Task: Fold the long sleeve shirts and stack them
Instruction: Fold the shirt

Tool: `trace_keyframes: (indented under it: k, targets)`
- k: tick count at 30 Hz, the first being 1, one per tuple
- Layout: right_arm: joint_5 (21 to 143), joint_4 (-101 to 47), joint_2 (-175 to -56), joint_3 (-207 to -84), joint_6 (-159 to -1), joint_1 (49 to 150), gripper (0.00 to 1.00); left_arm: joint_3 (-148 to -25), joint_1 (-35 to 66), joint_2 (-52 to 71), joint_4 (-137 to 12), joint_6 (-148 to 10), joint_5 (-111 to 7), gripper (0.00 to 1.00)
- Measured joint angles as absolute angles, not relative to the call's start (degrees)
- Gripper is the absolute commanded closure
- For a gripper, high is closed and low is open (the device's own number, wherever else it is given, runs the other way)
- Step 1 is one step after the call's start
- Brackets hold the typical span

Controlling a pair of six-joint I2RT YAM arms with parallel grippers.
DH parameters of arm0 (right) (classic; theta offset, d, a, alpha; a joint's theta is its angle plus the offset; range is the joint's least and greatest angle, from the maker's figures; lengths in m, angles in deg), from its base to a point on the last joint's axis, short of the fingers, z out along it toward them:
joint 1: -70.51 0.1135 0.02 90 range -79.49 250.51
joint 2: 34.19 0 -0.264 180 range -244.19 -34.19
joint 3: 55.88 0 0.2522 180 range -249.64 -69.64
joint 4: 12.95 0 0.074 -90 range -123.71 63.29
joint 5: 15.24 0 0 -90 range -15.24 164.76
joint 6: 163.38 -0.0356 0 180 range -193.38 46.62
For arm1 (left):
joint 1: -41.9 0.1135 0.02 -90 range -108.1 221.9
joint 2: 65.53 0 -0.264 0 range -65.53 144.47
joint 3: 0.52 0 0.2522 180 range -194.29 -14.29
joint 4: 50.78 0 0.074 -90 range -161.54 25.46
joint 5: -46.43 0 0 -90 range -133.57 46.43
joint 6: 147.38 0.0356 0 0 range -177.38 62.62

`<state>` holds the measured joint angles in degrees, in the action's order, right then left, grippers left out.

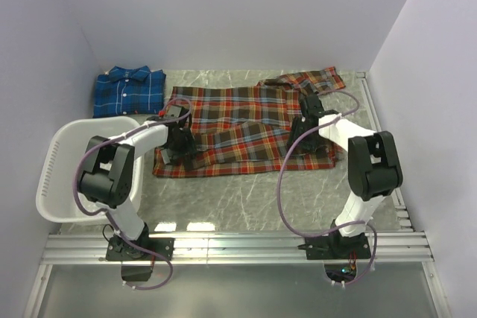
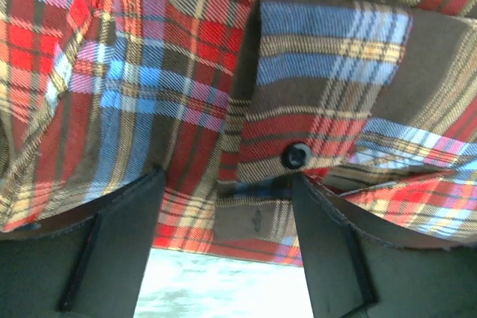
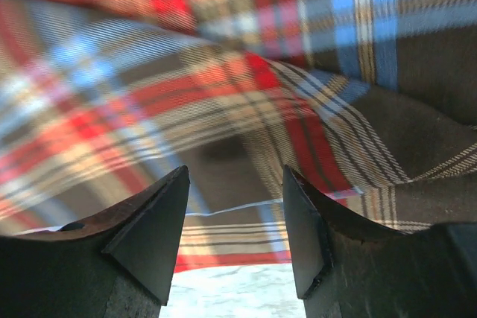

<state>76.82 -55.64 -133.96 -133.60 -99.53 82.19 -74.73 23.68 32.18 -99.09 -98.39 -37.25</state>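
The red-orange plaid shirt (image 1: pixel 238 113) lies spread flat at mid-table, one sleeve folded across its lower half. The blue plaid shirt (image 1: pixel 128 91) lies folded at the back left. My left gripper (image 1: pixel 181 156) is low at the red shirt's near-left edge. In the left wrist view it is open (image 2: pixel 227 184), with the buttoned cuff (image 2: pixel 298 156) and shirt edge between the fingertips. My right gripper (image 1: pixel 298 143) is low at the shirt's near-right edge. It is open (image 3: pixel 235 176), with the plaid hem (image 3: pixel 246 229) just beyond the fingertips, and grips nothing.
A white slotted basket (image 1: pixel 59 147) stands at the left beside my left arm. The marble tabletop (image 1: pixel 246 199) shows in front of the shirt. A metal rail (image 1: pixel 238 247) runs along the near edge. Walls close in the back and both sides.
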Motion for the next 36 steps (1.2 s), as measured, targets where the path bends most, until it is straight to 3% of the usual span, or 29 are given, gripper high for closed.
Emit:
trace_keyframes:
  k: [5, 16, 22, 24, 30, 31, 36]
  targets:
    - [76.4, -56.3, -133.3, -129.2, -99.7, 82.1, 0.39, -71.2, 23.8, 30.3, -96.8, -97.9, -39.3, 0.24]
    - [80.1, -59.3, -119.2, -114.4, -103.1, 75.3, 0.39, -62.2, 24.0, 21.8, -97.8, -97.1, -50.0, 0.22]
    - [78.0, -65.2, -112.9, -112.9, -103.7, 70.9, 0.39, -62.1, 23.9, 18.0, -104.9, -96.4, -52.5, 0.1]
    - [77.3, -66.5, -109.8, -115.5, -103.1, 70.9, 0.39, -65.4, 23.9, 16.7, -108.1, -95.8, -50.6, 0.06]
    - [76.5, -65.1, -110.1, -135.4, -100.7, 70.9, 0.36, -88.8, 24.9, 20.4, -111.0, -92.2, -41.4, 0.05]
    - [76.6, -64.5, -111.4, -139.0, -100.1, 70.9, 0.29, -93.2, 25.4, 22.1, -110.3, -91.3, -39.3, 0.05]
    - [80.5, -63.7, -123.5, -154.0, -96.1, 70.3, 0.28, -107.5, 28.4, 32.1, -108.0, -88.0, -33.8, 0.11]
